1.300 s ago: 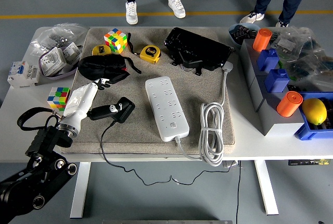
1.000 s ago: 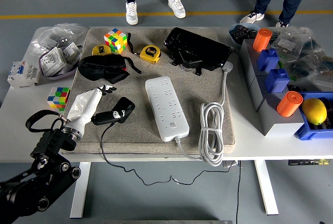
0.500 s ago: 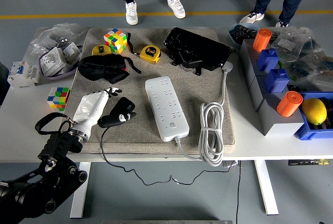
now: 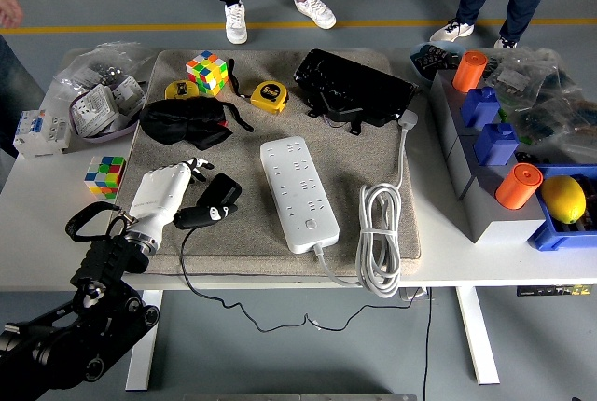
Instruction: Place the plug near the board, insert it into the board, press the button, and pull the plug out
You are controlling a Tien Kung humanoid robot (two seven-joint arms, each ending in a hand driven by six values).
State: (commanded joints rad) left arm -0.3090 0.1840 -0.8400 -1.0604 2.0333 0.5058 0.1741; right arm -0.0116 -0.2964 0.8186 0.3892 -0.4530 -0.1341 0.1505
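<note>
A black plug (image 4: 214, 201) with a thin black cord (image 4: 184, 263) lies on the beige mat (image 4: 345, 163), left of the white power board (image 4: 297, 180). My left hand (image 4: 193, 188), white with dark fingers, reaches in from the lower left. Its fingers are curled on the plug's left end, and the plug is tilted. A short gap separates the plug from the board's left edge. The board's sockets are empty. Its white cable lies coiled (image 4: 381, 230) to the right. The right hand is out of view.
A black pouch (image 4: 185, 121), two Rubik's cubes (image 4: 207, 71) (image 4: 104, 175), two yellow tape measures (image 4: 269, 95) and a black device (image 4: 354, 86) lie around. Grey bins (image 4: 485, 198) with orange cylinders (image 4: 518, 185) stand at the right. People stand at the far side, and one is at the left edge (image 4: 11, 61).
My left hand has shifted right and down with the plug, which has tilted and stayed about as far from the board. A person has come in at the left edge.
</note>
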